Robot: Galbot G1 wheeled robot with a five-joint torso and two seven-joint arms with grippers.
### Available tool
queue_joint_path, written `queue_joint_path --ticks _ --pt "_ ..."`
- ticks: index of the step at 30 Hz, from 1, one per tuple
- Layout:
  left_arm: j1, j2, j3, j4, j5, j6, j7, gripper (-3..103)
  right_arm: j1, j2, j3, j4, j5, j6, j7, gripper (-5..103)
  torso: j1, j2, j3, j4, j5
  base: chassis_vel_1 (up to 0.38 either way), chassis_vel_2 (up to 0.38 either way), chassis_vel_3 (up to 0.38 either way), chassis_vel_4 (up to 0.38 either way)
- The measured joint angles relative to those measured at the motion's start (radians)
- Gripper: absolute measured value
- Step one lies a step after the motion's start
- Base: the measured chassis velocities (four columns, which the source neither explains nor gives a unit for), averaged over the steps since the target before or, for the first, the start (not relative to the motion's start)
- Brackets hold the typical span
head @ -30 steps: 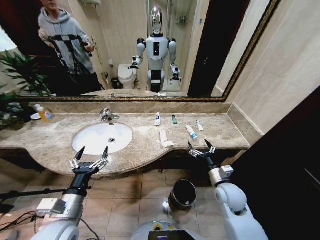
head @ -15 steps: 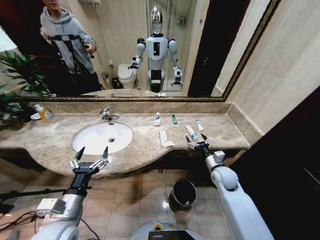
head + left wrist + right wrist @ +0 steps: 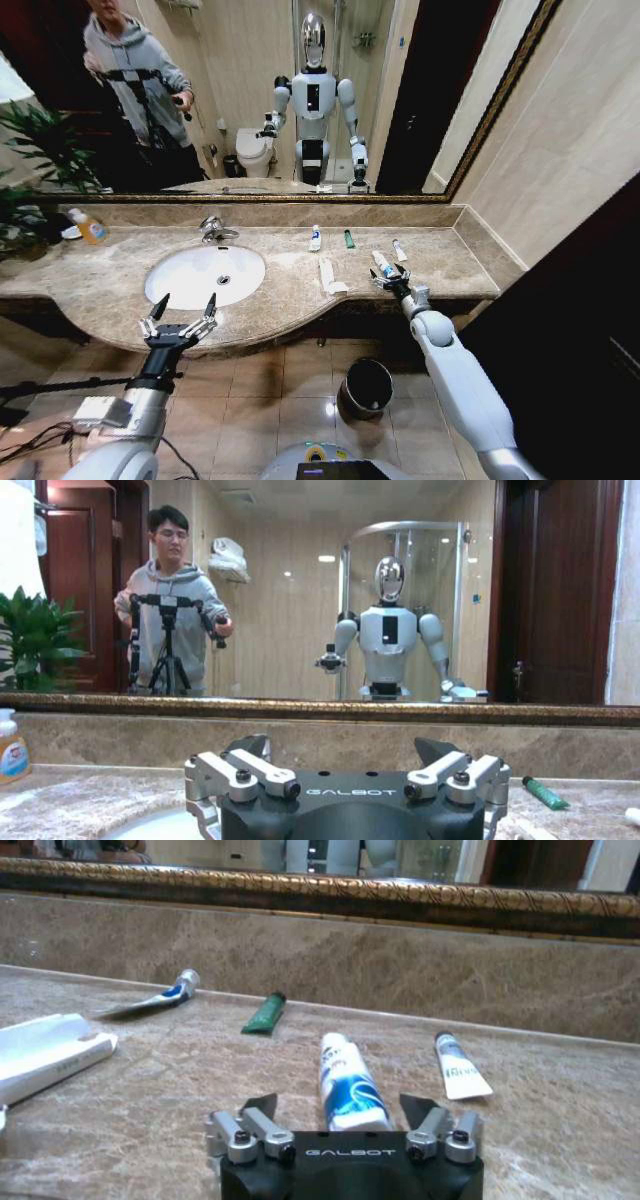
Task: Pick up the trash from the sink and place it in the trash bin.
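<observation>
1. From the head view I see my right gripper (image 3: 388, 283) right of centre, fingers apart over the near end of a white-and-blue tube (image 3: 382, 263) on the marble counter (image 3: 110, 285). The sink (image 3: 205, 275) lies centre-left, the trash bin (image 3: 366, 387) at lower centre.
2. In the left wrist view, my left gripper (image 3: 345, 761) hangs spread open at the bottom.
3. In the right wrist view, the tube sits between the open fingers (image 3: 259, 1104) at lower centre; a green tube (image 3: 265, 1014) lies above it, slightly left.

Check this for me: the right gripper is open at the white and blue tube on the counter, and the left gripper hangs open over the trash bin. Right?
Not quite. The right gripper, jaws open, is at the white and blue tube on the counter. But the left gripper hangs open at the counter's front edge by the sink, not over the trash bin, which stands on the floor nearer the right arm. The head view shows it.
</observation>
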Motion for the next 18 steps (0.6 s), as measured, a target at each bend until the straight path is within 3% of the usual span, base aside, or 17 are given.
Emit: queue_joint_path --ticks 1,3,11,18 --pt "0.0 0.0 0.0 0.0 0.0 0.0 0.0 100 -0.001 0.0 0.001 -0.001 0.001 0.0 -0.001 79 0.0 0.0 0.0 0.0 -0.0001 0.0 0.0 0.0 0.0" --pt "0.0 0.0 0.0 0.0 0.0 0.0 0.0 100 -0.002 0.0 0.004 -0.002 0.003 0.0 -0.003 79 0.0 0.0 0.0 0.0 -0.0001 0.0 0.0 0.0 0.0" --pt "0.0 0.0 0.0 0.0 0.0 0.0 0.0 100 -0.015 0.003 0.02 0.008 0.019 0.003 -0.006 40 0.0 0.0 0.0 0.0 -0.0001 0.0 0.0 0.0 0.0" --pt "0.0 0.0 0.0 0.0 0.0 0.0 0.0 100 -0.032 0.004 0.034 0.035 0.02 0.003 -0.005 28 0.0 0.0 0.0 0.0 -0.0001 0.0 0.0 0.0 0.0"
